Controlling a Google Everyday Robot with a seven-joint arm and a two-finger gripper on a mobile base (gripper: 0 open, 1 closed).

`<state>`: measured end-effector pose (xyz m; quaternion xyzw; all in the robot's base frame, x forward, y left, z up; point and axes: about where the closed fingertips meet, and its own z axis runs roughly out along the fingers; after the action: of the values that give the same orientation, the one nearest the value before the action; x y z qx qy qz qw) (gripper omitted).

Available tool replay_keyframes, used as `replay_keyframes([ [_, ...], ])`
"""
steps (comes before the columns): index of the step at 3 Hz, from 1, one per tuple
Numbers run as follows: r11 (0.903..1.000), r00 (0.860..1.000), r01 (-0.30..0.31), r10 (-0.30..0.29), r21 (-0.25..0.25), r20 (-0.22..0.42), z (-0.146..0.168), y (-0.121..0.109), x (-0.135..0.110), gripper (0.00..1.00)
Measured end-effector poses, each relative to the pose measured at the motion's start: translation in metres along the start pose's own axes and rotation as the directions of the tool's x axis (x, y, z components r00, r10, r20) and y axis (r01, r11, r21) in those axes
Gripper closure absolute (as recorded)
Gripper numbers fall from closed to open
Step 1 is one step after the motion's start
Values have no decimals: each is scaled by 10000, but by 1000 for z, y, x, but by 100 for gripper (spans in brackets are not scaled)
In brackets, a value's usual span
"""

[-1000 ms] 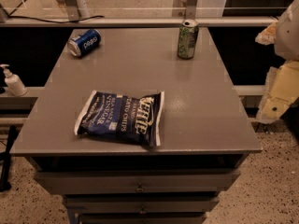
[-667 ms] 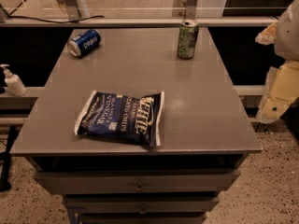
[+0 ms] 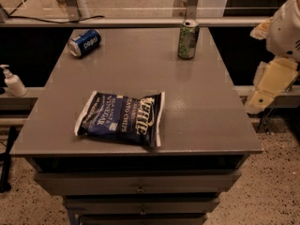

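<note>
A blue bag of kettle chips [image 3: 121, 118] lies flat near the front of a grey table top [image 3: 201, 107]. At the back left a blue soda can [image 3: 84, 42] rests on its side. A green can [image 3: 188, 39] stands upright at the back right. My gripper [image 3: 269, 86], cream-coloured below the white arm [image 3: 286, 27], hangs off the table's right edge, apart from every object. It holds nothing that I can see, and the green can is the thing nearest to it.
A white pump bottle [image 3: 13, 81] stands on a low ledge to the left of the table. Drawers [image 3: 140, 187] run under the table top. A rail and glass panel [image 3: 136, 20] close off the back. Speckled floor [image 3: 276, 186] lies to the right.
</note>
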<state>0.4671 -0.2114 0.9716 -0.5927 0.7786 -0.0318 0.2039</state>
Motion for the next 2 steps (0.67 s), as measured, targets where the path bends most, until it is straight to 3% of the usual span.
replay_keyframes([
  [1,9973,9962,-557,523,488,690,44,-40,-7,0],
  [2,9872,9794,-1485,1385,590,1472,78,-80,-10,0],
])
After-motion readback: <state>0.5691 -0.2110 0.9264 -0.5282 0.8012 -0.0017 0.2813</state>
